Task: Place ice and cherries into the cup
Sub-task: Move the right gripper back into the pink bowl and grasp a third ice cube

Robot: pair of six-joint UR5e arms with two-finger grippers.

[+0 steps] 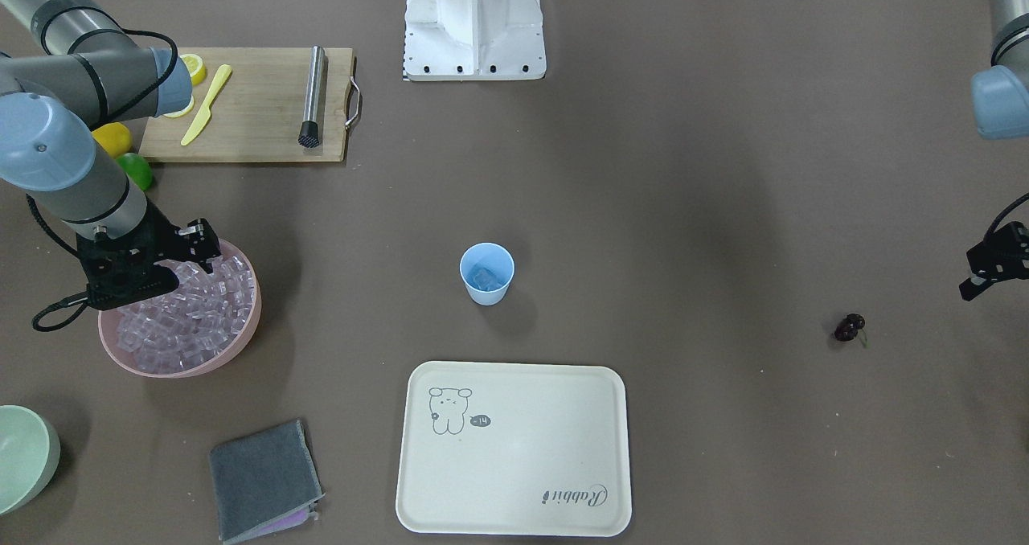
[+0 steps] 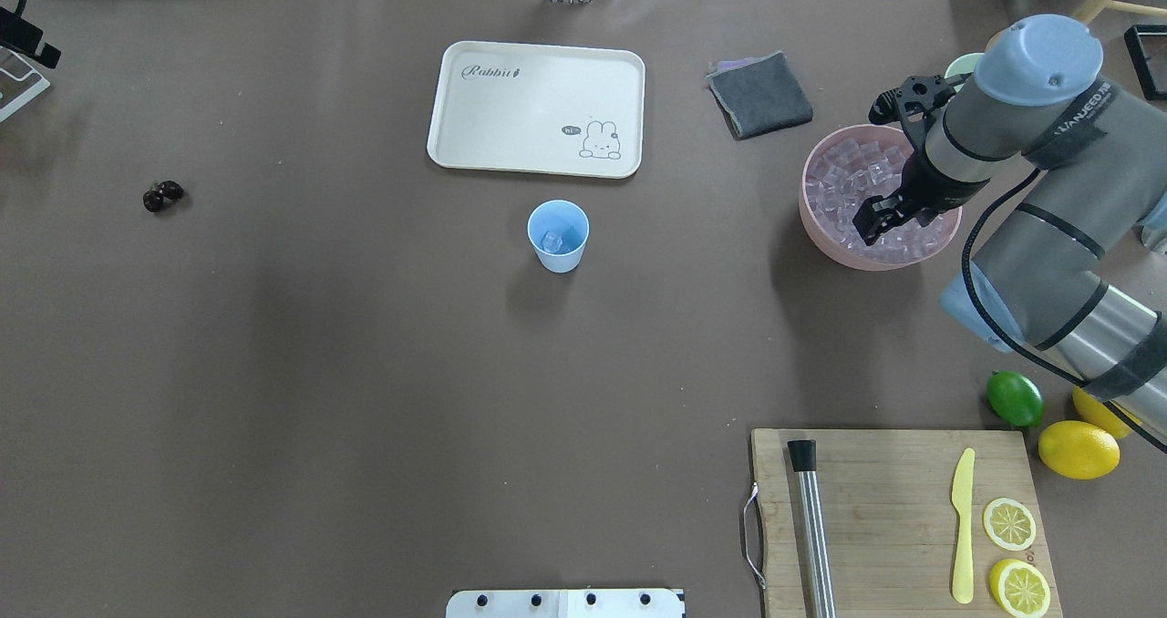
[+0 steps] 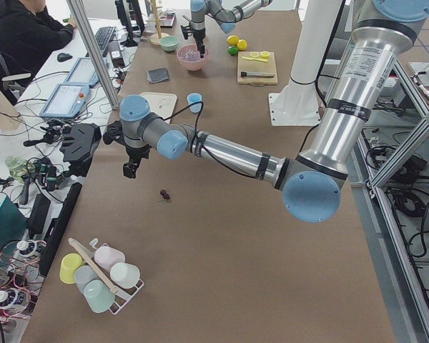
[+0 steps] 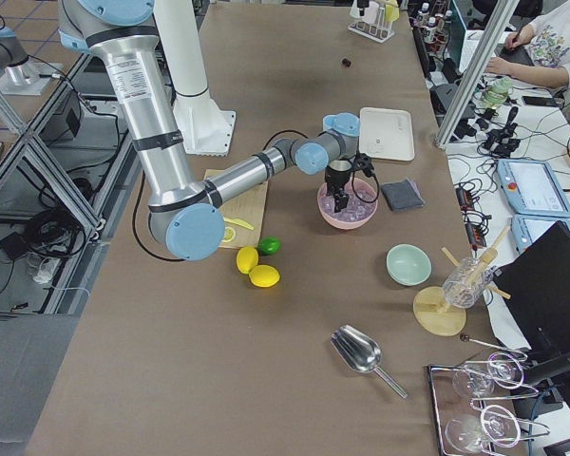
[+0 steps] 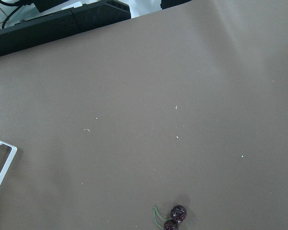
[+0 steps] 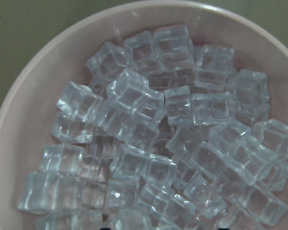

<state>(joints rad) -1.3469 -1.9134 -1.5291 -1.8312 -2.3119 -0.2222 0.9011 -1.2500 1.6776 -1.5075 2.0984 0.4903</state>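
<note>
The light-blue cup [image 2: 558,235] stands upright mid-table, also in the front view [image 1: 486,273], with one ice cube [image 2: 552,241] inside. More ice [image 6: 149,134] fills the pink bowl [image 2: 825,244]. My right gripper [image 2: 868,226] hangs low over that ice [image 1: 193,320] and looks open and empty. Only dark finger tips touch the bottom edge of its wrist view. The cherries [image 2: 162,196] lie on the table at my far left, also in the left wrist view [image 5: 175,218]. My left gripper [image 1: 977,284] hovers near them, apart. Its jaws do not show clearly.
A cream tray [image 2: 538,108] lies beyond the cup. A grey cloth [image 2: 761,94] lies beside the pink bowl. A cutting board [image 2: 893,509] carries a muddler, a yellow knife and lemon slices. A green lime [image 2: 1015,398] and lemons sit by it. A pale green bowl [image 1: 24,456] is past the pink bowl.
</note>
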